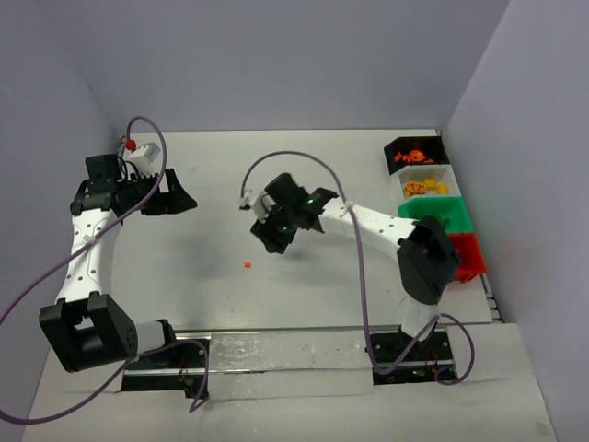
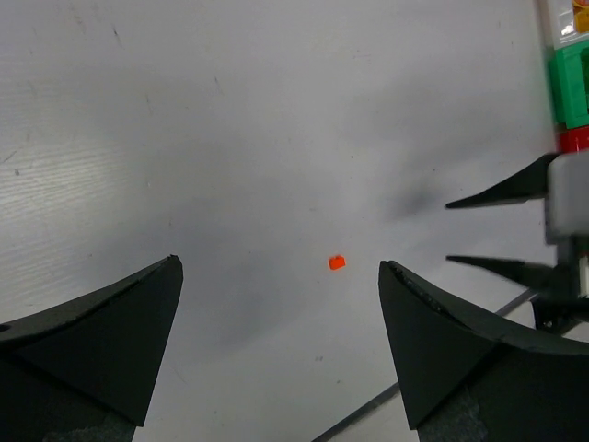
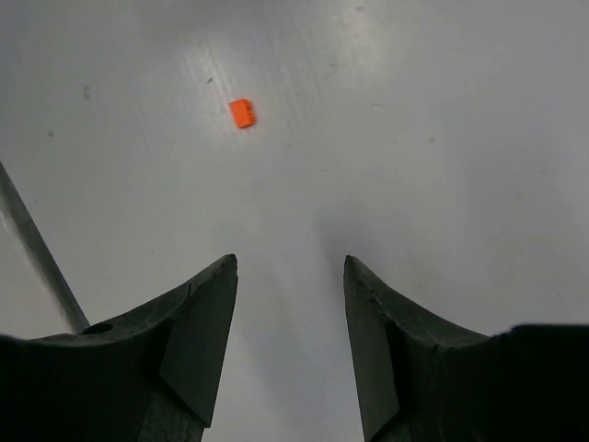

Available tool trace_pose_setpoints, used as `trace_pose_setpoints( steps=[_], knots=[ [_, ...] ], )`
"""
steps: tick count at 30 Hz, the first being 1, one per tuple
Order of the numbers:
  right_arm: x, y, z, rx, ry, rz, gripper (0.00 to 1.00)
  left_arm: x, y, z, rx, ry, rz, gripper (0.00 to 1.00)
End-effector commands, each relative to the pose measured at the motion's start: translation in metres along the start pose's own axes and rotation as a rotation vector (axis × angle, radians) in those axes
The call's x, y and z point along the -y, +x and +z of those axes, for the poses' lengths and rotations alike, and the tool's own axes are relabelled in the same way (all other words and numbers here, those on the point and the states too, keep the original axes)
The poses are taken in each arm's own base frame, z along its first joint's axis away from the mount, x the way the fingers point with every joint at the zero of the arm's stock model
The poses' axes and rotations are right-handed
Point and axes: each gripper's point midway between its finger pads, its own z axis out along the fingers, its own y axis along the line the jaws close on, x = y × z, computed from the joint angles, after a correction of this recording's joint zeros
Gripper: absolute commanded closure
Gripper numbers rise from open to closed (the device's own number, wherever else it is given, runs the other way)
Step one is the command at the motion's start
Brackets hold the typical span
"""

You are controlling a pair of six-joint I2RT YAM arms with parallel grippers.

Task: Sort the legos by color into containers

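Black-fingered and bolted at the near edge of the pale grey tabletop [image 1: 304, 175], the two white arms lean out over the surface. Nearest lies a single tiny orange plastic brick [image 1: 248, 265], alone on the bare surface and touching nothing. Just beyond it hangs the right hand [image 1: 269, 239], tilted down toward the brick but apart from it. Its wrist view shows the two dark fingers [image 3: 198, 322] parted to a middling gap, with only tabletop between them. The brick lies ahead of them, slightly to the left, and the hand holds nothing.

Off to the left and a little farther back, the left hand [image 1: 184, 201] is spread to its full width, empty, above the surface. In its own view the orange brick sits out in front, between the lines of the two fingertips.

Along the right side runs a row of four small open rectangular plastic bins. The red bin [image 1: 471, 250] is nearest, partly hidden behind the right arm's elbow. Next comes the green bin [image 1: 463, 219] with green bits, then the white bin [image 1: 449, 175] with yellow and orange pieces. Farthest is the black bin [image 1: 394, 147], holding orange-red pieces
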Motion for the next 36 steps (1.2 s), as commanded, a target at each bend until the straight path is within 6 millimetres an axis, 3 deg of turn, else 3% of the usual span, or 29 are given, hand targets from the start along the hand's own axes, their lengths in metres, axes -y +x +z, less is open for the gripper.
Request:
trace_pose_setpoints(
  steps=[1, 5, 14, 27, 36],
  knots=[
    [-0.011, -0.002, 0.022, -0.100, 0.054, -0.141, 0.43, 0.013, -0.014, -0.014, 0.034, 0.051, 0.036, 0.02],
    [-0.033, -0.003, 0.050, -0.153, -0.002, -0.192, 0.43, 0.017, -0.024, -0.023, 0.064, 0.058, 0.052, 0.02],
    [-0.042, -0.002, 0.090, -0.175, -0.022, -0.243, 0.45, 0.010, -0.033, -0.028, 0.080, 0.140, -0.020, 0.02],
    [-0.043, 0.003, 0.114, -0.186, -0.040, -0.247, 0.48, 0.006, -0.032, -0.027, 0.081, 0.131, -0.026, 0.02],
    [-0.047, 0.003, 0.121, -0.186, -0.068, -0.233, 0.57, 0.004, -0.033, -0.027, 0.082, 0.121, -0.024, 0.02]
  ],
)
